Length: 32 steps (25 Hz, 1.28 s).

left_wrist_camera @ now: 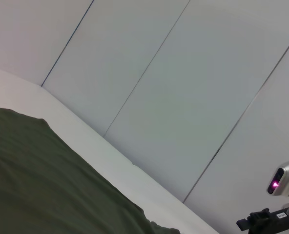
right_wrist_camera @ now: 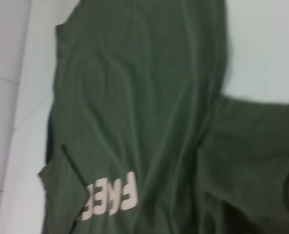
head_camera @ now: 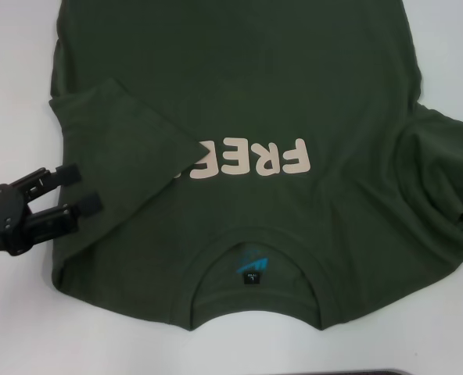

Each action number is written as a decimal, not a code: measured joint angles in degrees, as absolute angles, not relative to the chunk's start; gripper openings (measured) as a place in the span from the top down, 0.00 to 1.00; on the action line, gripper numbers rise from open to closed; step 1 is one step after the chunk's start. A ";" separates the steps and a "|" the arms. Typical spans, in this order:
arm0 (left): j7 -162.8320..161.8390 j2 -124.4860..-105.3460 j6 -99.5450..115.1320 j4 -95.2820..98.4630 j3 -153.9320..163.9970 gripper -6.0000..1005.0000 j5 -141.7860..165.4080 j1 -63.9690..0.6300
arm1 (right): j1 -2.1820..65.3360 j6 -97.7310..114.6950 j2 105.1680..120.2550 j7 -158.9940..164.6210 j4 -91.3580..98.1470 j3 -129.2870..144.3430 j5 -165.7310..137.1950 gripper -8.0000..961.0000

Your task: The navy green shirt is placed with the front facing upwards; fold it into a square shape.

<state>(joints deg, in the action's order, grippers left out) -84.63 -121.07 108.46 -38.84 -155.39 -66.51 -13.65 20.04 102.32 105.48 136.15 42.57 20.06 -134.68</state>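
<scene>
The navy green shirt [head_camera: 294, 94] lies front up on the white table [head_camera: 12, 62], collar and blue neck label [head_camera: 251, 269] toward me. Its left sleeve [head_camera: 122, 148] is folded inward over the chest and covers the end of the cream "FREE" lettering [head_camera: 251, 160]. The right sleeve [head_camera: 443, 172] lies spread out and rumpled. My left gripper [head_camera: 71, 191] hovers at the shirt's left edge beside the folded sleeve, open, with nothing between its fingers. The right wrist view looks down on the shirt [right_wrist_camera: 144, 97] and its lettering [right_wrist_camera: 110, 200]; the right gripper does not show.
The left wrist view has the shirt's edge [left_wrist_camera: 47, 180] on the white table, grey wall panels behind, and a small device with a pink light [left_wrist_camera: 281, 180]. A dark strip [head_camera: 372, 373] lies at the table's near edge.
</scene>
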 joint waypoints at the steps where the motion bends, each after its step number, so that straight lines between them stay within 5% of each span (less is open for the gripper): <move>1: -84.77 -121.08 108.46 -38.84 -155.39 0.08 -66.54 -13.74 | 20.15 102.29 105.37 136.74 43.29 19.93 -135.16 0.05; 32: -85.15 -121.17 107.83 -38.85 -156.84 0.08 -66.71 -14.13 | 24.89 90.03 105.43 140.17 38.14 20.04 -140.55 0.05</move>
